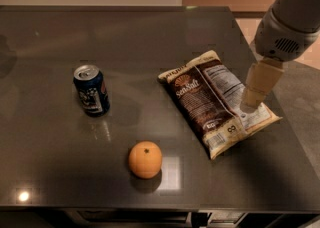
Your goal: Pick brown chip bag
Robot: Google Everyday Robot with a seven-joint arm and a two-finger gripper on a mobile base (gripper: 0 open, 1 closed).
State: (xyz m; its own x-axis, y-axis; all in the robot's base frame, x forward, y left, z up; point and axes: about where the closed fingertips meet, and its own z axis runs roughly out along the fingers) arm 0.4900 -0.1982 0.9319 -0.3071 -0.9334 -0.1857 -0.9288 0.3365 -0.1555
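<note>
- The brown chip bag point(207, 103) lies flat on the counter point(150, 37).
- My jaws hang over the bag's right edge, by its white label; apart or together, I cannot tell.
- I judge this the approach, the bag not yet lifted.
- Next: move further left, over the bag's middle, descend and pinch the crinkly film rather than press it flat.
- The can point(91, 90) and orange point(145, 159) sit well left of the bag.
</note>
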